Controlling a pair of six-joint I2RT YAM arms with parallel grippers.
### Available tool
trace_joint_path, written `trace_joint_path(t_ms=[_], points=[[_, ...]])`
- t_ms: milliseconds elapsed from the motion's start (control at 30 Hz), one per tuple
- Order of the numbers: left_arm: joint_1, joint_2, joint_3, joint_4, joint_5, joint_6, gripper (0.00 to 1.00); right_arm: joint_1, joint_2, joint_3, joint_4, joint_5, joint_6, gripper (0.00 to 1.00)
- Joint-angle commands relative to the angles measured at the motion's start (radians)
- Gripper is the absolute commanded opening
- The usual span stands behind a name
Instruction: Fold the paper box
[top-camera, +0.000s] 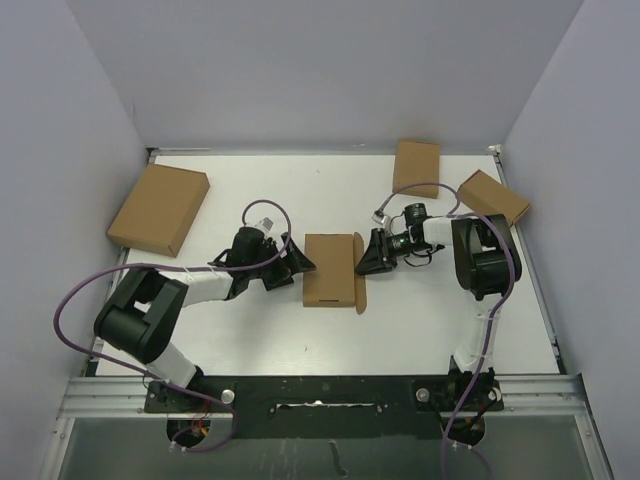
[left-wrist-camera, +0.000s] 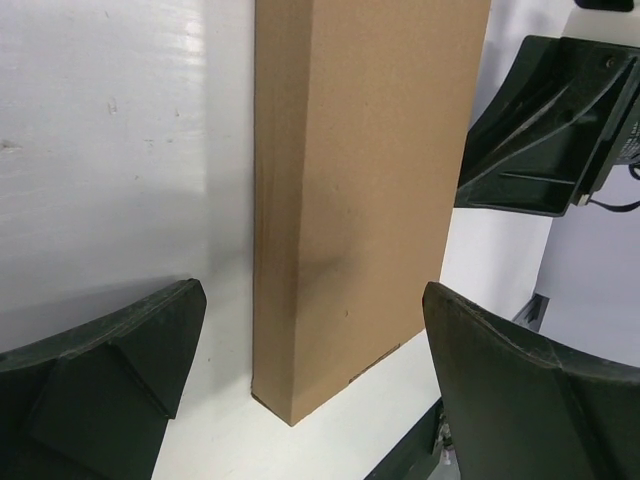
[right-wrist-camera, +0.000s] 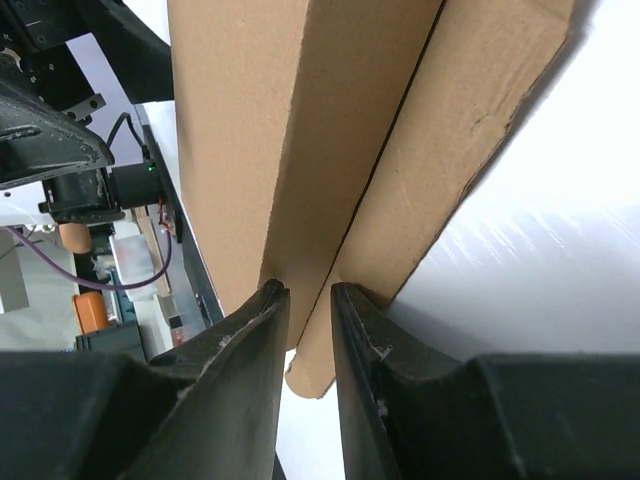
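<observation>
One brown die-cut cardboard mailer box (top-camera: 328, 268) sits mid-tabletop (top-camera: 300, 190), with a side flap (right-wrist-camera: 470, 130) standing off its right wall. Left jaws are released and spread wide just beside the box's left wall. Right jaws are nearly together at the seam between wall and flap; cannot tell whether they pinch anything.

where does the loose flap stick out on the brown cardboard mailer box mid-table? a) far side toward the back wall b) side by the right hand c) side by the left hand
b: in the top view the flap splays off the edge of the brown cardboard mailer box that faces the right hand, and the right wrist view shows it angled away from the box wall.
</observation>
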Motion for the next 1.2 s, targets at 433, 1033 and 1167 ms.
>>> trace_joint_path(t_ms=[433,1033,1167], points=[[-0.028,0.05,-0.001,0.112,0.006,-0.035,0.9,0.0,-0.053,-0.001,0.095,-0.124,0.036,0.49],[-0.034,0.054,0.015,0.083,0.012,-0.01,0.82,0.042,-0.095,0.069,-0.025,-0.063,-0.057,0.46],[-0.038,0.067,0.025,0.079,0.021,-0.011,0.77,0.065,-0.117,0.067,-0.021,-0.024,-0.061,0.5]])
